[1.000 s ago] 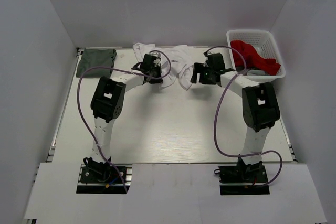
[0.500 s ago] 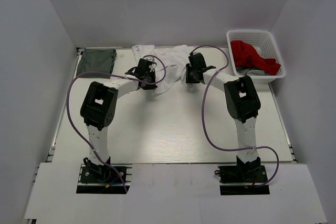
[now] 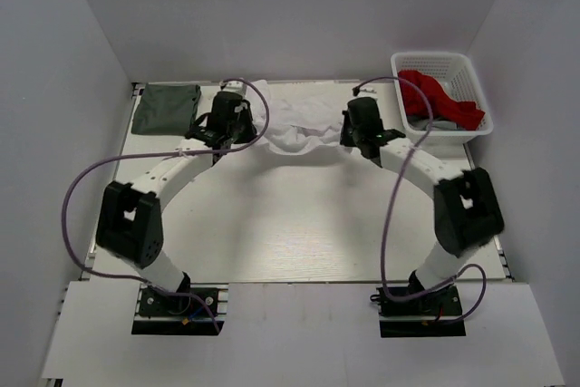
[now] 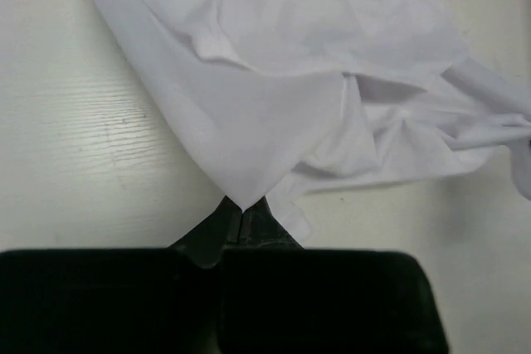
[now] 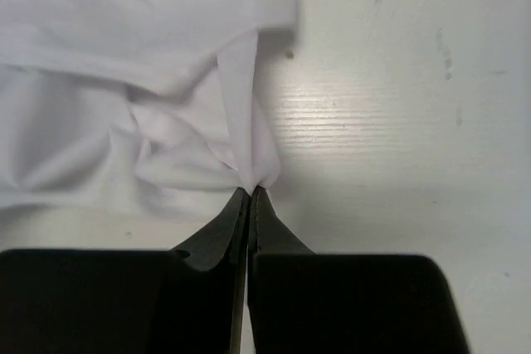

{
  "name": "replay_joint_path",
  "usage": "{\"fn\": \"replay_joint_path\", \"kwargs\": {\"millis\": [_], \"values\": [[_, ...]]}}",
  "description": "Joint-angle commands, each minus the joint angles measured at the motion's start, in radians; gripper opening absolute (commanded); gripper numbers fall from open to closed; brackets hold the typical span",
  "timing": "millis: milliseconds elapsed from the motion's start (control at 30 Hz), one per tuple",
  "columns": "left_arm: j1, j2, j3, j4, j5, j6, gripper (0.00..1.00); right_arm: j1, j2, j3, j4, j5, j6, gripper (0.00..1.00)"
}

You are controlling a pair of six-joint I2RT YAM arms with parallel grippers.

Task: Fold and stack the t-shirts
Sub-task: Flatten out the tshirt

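One white t-shirt (image 3: 299, 113), one grey-green t-shirt (image 3: 166, 108), one basket (image 3: 433, 56), one red cloth (image 3: 426, 90)

Folded t-shirt (image 3: 166, 108) lies back-left, loose t-shirt (image 3: 299, 120) centre, basket (image 3: 435, 57) back-right.

From above, both ends of the white t-shirt (image 3: 299, 120) vanish under the left gripper (image 3: 237, 124) and the right gripper (image 3: 352, 129), and any neck label is too small to make out. In both wrist views the shirt runs off the top edge. Right of the shirt, a grey cloth (image 3: 444, 124) in the basket (image 3: 435, 62) lies mostly buried under a red cloth (image 3: 435, 92).
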Motion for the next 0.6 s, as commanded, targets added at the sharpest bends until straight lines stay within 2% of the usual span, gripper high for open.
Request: {"fn": "replay_joint_path", "kwargs": {"millis": [0,33,67,100,267,333,433,567], "values": [[0.001,-0.186,-0.041,0.027,-0.022,-0.004,0.00,-0.002,-0.241,-0.096,0.177,0.016,-0.019,0.00],[0.001,-0.259,-0.061,0.027,-0.012,-0.004,0.00,-0.005,-0.345,-0.126,0.195,0.013,-0.034,0.00],[0.001,-0.298,-0.062,0.027,-0.012,-0.004,0.00,-0.002,-0.346,-0.140,0.204,0.005,-0.037,0.00],[0.001,-0.335,-0.074,0.027,0.003,-0.004,0.00,-0.004,-0.443,-0.172,0.206,-0.010,-0.046,0.00],[0.001,-0.542,-0.030,-0.011,0.027,-0.004,0.00,-0.002,-0.631,-0.178,0.180,-0.046,-0.101,0.00],[0.001,-0.632,0.018,-0.048,-0.031,-0.004,0.00,-0.002,-0.712,-0.125,0.136,-0.017,-0.115,0.00],[0.001,-0.718,0.069,-0.088,-0.045,-0.004,0.00,-0.002,-0.815,-0.082,0.102,-0.012,-0.138,0.00],[0.001,-0.815,0.138,-0.115,0.094,-0.004,0.00,-0.002,-0.928,0.031,0.037,-0.102,-0.152,0.00]]}}
